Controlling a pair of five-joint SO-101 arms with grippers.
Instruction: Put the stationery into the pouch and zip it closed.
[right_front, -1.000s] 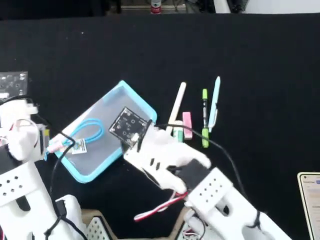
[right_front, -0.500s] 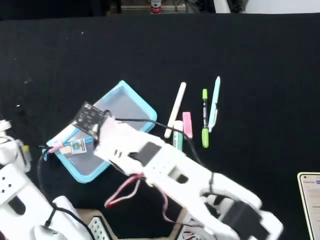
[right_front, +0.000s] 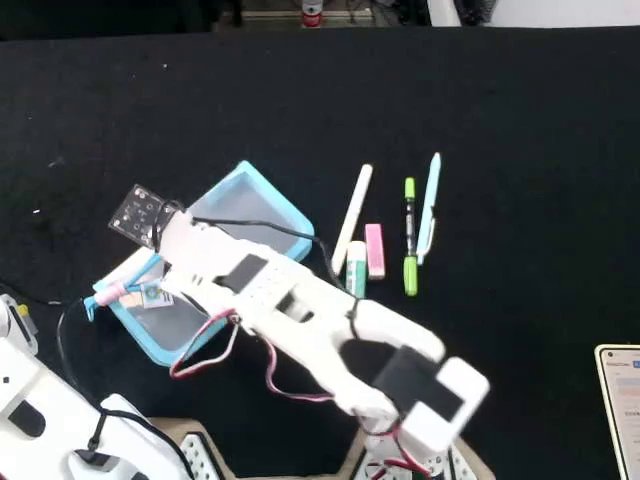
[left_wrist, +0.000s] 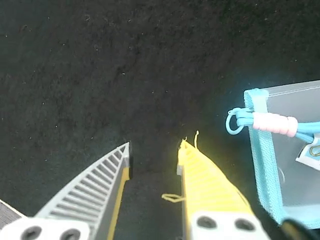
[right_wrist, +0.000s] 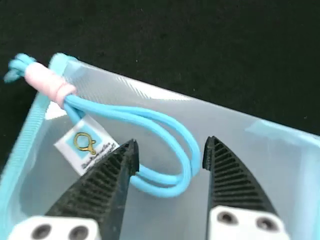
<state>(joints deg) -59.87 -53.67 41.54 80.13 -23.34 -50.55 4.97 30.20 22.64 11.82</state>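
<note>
My right gripper (right_wrist: 167, 150) hovers with jaws spread astride the blue cord loop (right_wrist: 150, 120) on the clear, blue-edged pouch (right_front: 255, 200), likely to catch the zipper pull. Pens (right_front: 409, 235) and an eraser (right_front: 374, 250) lie beside the pouch, not yet inside. My right arm stretches across the pouch; my left gripper (left_wrist: 152, 150), also spread, hangs over the black table (left_wrist: 100, 60) near the pouch's corner.
</note>
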